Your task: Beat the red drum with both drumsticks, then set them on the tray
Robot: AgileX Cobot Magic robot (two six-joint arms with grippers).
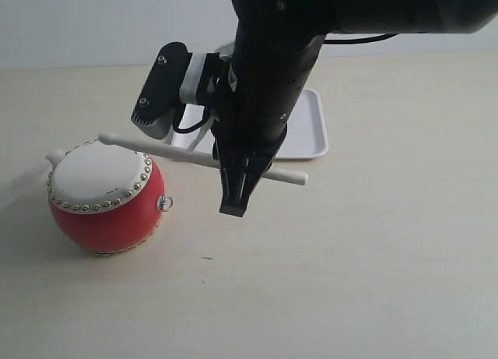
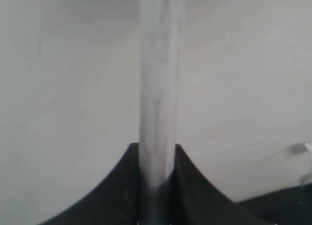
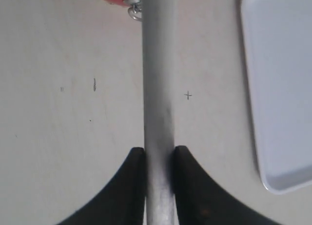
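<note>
Tabletop (image 1: 350, 258) is carrying everything.

Tray (image 1: 311, 133) is lying behind and to the right of the red drum (image 1: 105, 211), well apart from it and partly hidden by the arm. It is looking like thin, rigid, light plastic with a low rim. Judging it likely to slide if nudged, so the sticks want laying in flat, not dropping.

Red drum is sitting upright on its rounded belly. Judging it prone to rocking under an off-centre hit. The skin is the delicate part, so light taps near its middle.

Right drumstick (image 1: 171, 151) is looking thin, stiff, light and smooth, so I am expecting it to pivot in a two-finger pinch. It is being held nearer its butt, with the long end reaching over the drum's far rim. Whether the tip is touching the skin I am not able to tell.

Left drumstick (image 2: 158, 78) is showing only against a plain pale surface, so its place relative to the drum is not readable. A small pale knob (image 1: 54, 156) just beside the drum's left rim is possibly its tip.

Right arm (image 1: 264, 79) is reaching steeply down just right of the drum. Right hand (image 1: 233, 207) is pointing its fingers at the tabletop and pinching the stick crosswise.

Left hand (image 2: 157, 149) is pinching its stick likewise. Its arm is not showing in the exterior view.
</note>
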